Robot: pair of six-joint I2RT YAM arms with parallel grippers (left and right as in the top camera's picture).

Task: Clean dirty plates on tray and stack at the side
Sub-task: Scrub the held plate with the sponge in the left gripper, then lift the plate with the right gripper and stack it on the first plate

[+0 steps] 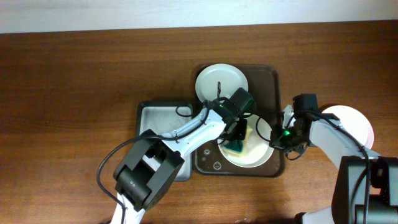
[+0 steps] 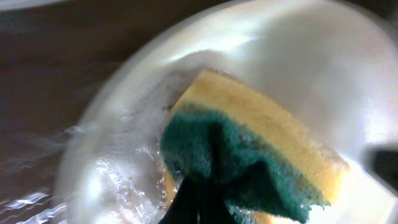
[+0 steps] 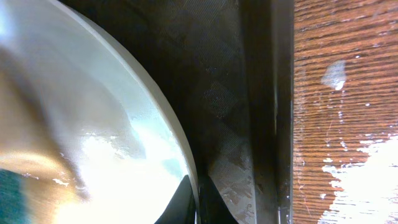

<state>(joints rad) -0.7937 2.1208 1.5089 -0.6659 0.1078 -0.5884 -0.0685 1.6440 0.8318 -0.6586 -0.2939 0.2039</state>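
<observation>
I can see the left fingers (image 2: 198, 200) clamped shut on the sponge's near end. Its green face is turned up, away from the soapy plate (image 1: 258, 155), and suds lie just ahead of the fingertips. My right fingers (image 3: 195, 202) are almost closed, pinching that plate's rim on the side away from the sponge. Bare tray (image 3: 249, 93) lies just outside them, then the tray's raised edge, then the wet table (image 3: 342, 74). A second plate (image 1: 222, 83) sits on the tray beyond the left fingers, with a dark streak on it. The side plate (image 1: 357, 121) rests on the table behind my right wrist.

The rim hold worries me most. It is a thin bite on a slick, soapy edge, so a hard scrub stroke toward the right fingers could squirt the plate free or ride it up the tray wall.

The sponge is held by one end, so heavy pressure may fold it and bring the fingertips down onto the plate.

When I carry the plate to the side, dripping suds and the puddled table could let it slide on landing.
</observation>
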